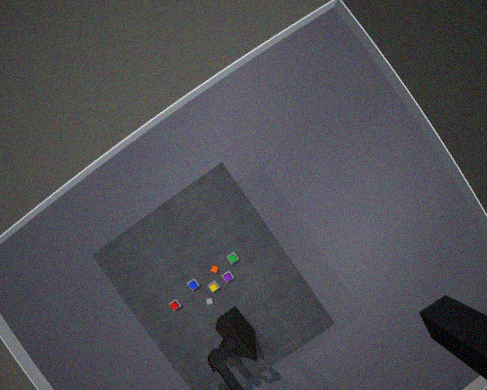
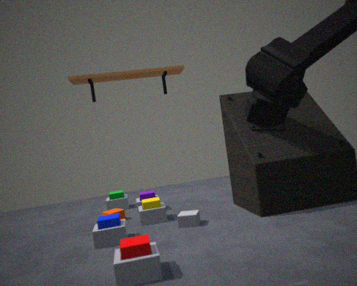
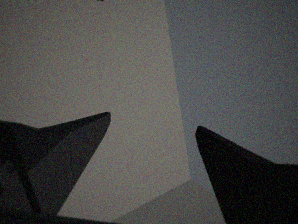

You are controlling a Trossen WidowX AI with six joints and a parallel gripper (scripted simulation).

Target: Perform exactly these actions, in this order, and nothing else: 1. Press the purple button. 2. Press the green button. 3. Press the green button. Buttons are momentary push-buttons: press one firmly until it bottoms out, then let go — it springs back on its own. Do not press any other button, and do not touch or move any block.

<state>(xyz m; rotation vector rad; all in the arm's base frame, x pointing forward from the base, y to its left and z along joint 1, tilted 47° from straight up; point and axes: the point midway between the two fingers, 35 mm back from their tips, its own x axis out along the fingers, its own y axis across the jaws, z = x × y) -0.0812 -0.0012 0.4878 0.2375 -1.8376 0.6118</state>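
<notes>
Purple button (image 2: 146, 194) behind yellow button (image 2: 151, 202), green button (image 2: 116, 194) alongside, end effector (image 3: 152, 130) released.

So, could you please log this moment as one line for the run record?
gripper: open, holding nothing | arm: raised, away from buttons | purple square push-button: not pressed | green square push-button: not pressed
</notes>
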